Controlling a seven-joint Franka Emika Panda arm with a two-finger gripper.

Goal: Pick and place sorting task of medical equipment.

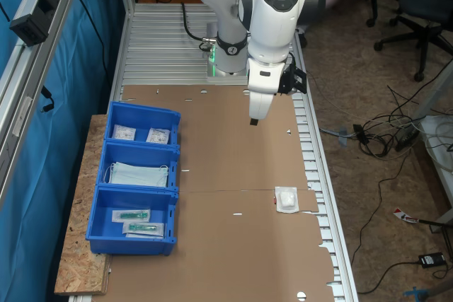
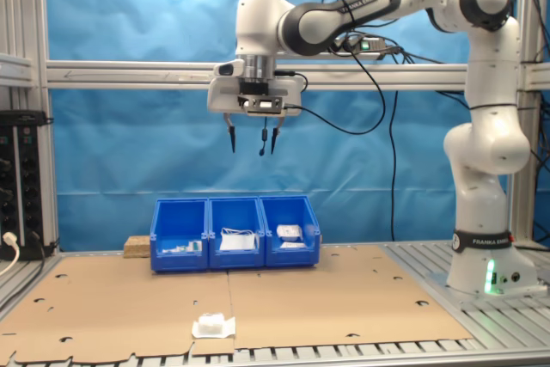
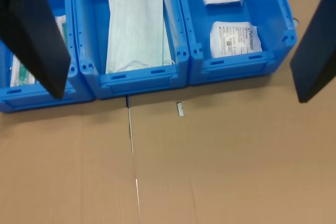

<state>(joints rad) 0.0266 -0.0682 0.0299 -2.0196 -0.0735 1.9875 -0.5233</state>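
Note:
The medical equipment, a small square white packet (image 1: 286, 199) with a padded lump in its middle, lies flat on the brown cardboard near the table's slotted edge; the second exterior view has it near the front (image 2: 213, 326). My gripper (image 2: 252, 145) hangs high above the table, open, with nothing between its fingers. In the first exterior view the gripper (image 1: 253, 119) is well away from the packet, toward the robot base. In the wrist view the gripper (image 3: 181, 93) shows two black fingers (image 3: 37, 35) wide apart, over the cardboard just in front of the blue bins (image 3: 181, 56).
Three joined blue bins (image 1: 106, 143) stand at the first exterior view's left. One holds two white packets (image 1: 158, 135), the middle a pale blue face mask (image 1: 139, 173), the last clear packets with teal items (image 1: 134, 215). The robot base (image 1: 228, 54) stands on the metal table behind the cardboard (image 1: 233, 153).

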